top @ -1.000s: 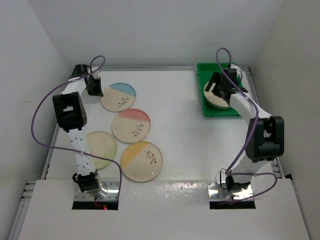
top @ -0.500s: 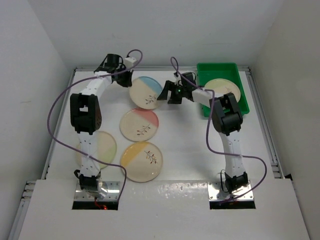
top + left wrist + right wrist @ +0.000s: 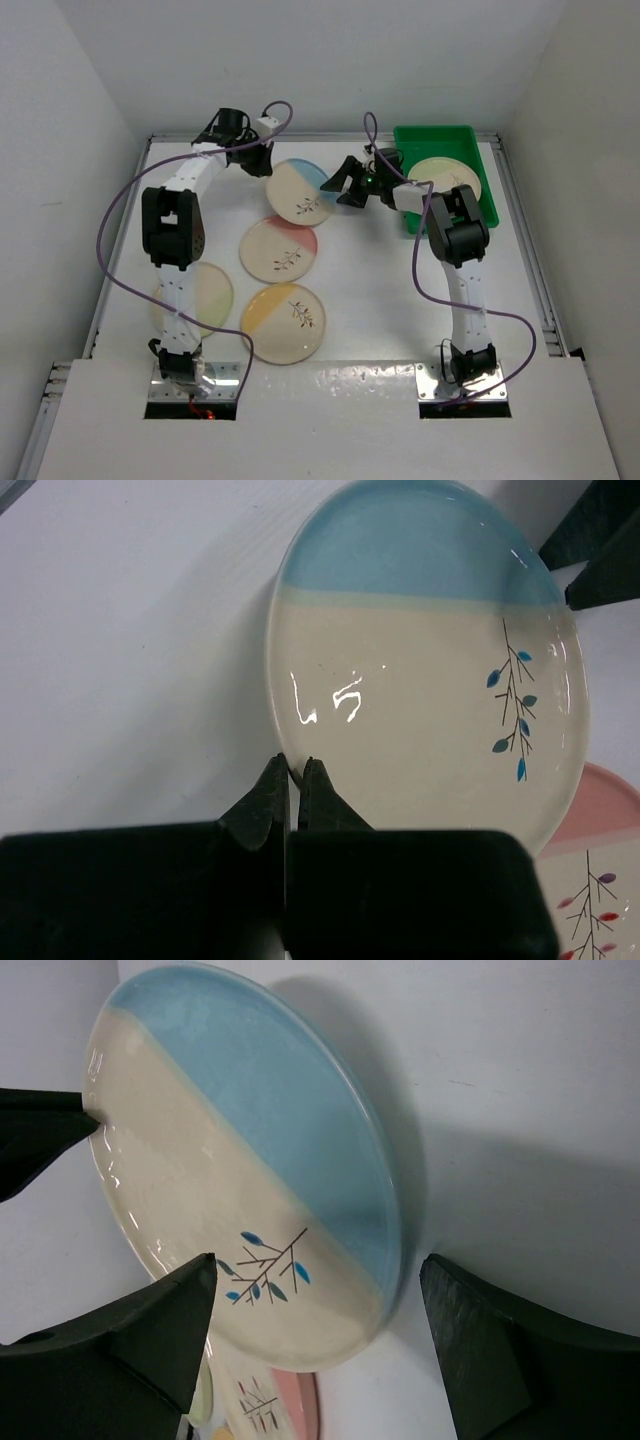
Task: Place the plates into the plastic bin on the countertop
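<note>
The blue-segment plate (image 3: 300, 192) is at the back middle of the white countertop (image 3: 380, 290). My left gripper (image 3: 267, 166) is shut on its left rim; in the left wrist view the jaws (image 3: 295, 765) pinch the edge of this plate (image 3: 430, 650). My right gripper (image 3: 336, 189) is open at the plate's right edge. In the right wrist view its fingers (image 3: 170, 1325) stand either side of the tilted plate's (image 3: 240, 1160) rim without touching. The green plastic bin (image 3: 432, 133) at the back right holds a cream plate (image 3: 445, 176).
Three more plates lie on the left half: pink (image 3: 278, 250), yellow (image 3: 283, 322) and green (image 3: 200, 298), the last partly under the left arm. The pink plate also shows in the wrist views (image 3: 600, 880) (image 3: 285, 1405). White walls enclose the counter.
Both arms swung in to the blue plate from the far left and the bin. In the last half second the plate shifted a little right and towards me, the left gripper with it.
</note>
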Controlling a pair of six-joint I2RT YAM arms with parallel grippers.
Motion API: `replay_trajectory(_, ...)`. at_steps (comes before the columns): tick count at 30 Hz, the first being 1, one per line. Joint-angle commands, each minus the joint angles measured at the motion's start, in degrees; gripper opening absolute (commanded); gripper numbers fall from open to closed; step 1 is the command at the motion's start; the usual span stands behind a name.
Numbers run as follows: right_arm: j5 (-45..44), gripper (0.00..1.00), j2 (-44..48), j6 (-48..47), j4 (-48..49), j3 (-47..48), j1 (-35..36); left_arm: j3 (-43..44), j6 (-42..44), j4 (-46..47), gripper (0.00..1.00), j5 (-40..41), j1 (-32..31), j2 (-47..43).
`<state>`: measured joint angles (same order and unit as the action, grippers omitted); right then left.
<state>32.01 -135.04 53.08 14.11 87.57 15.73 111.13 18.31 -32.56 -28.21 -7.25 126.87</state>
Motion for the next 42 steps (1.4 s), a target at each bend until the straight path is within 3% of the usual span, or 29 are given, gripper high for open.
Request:
replay_trajectory(1,-1.86,0.82,-2.94,0.36,-1.28,-1.26,0.0,-0.48,4.1,0.39,0.0,-7.11,0.3,-2.07)
replay_trajectory(6,-3.27,0.83,-3.29,-0.96,-1.36,0.84,-1.83,-0.48,9.98,-1.27,0.0,-11.51,-0.84,-3.29)
replay_trajectory(12,2.18,0.84,-4.97,-2.7,-0.74,3.75,-4.03,2.07,16.05,-4.45,0.0,-15.38,-2.07,-2.77)
replay_trajectory(16,2.17,0.84,-4.08,-3.95,-0.93,1.11,-5.44,2.6,17.37,-4.97,0.0,-17.41,-2.6,-1.63)
replay_trajectory(20,9.02,0.84,-6.89,-4.47,-3.29,4.19,-4.31,5.66,17.38,-4.97,0.0,-18.02,-4.17,0.66)
replay_trajectory(25,13.76,0.83,-6.28,-4.31,-1.46,0.23,-3.25,10.85,14.66,-4.45,0.0,-19.87,-5.23,4.52)
replay_trajectory(28,16.76,0.76,-6.11,-3.95,-0.31,-1.7,-3.07,12.09,13.17,-2.61,0.0,-19.87,-5.23,5.14)
replay_trajectory(31,19.31,0.5,-4.8,-3.69,0.74,-3.71,-3.07,12.09,11.32,-0.59,0.0,-18.56,-5.76,5.67)
replay_trajectory(33,19.67,0.42,-2.87,-3.25,3.64,-6.08,-3.33,12.09,10.7,-0.58,0.0,-17.68,-6.28,6.29)
replay_trajectory(38,17.74,0.05,2.75,0.09,10.4,-10.74,-5.26,11.56,10.17,0.47,0.0,-14.87,-6.29,6.29)
replay_trajectory(42,17.47,0.0,6.27,3.34,15.77,-12.24,-7.11,11.56,9.56,0.48,0.0,-13.37,-6.29,4.88)
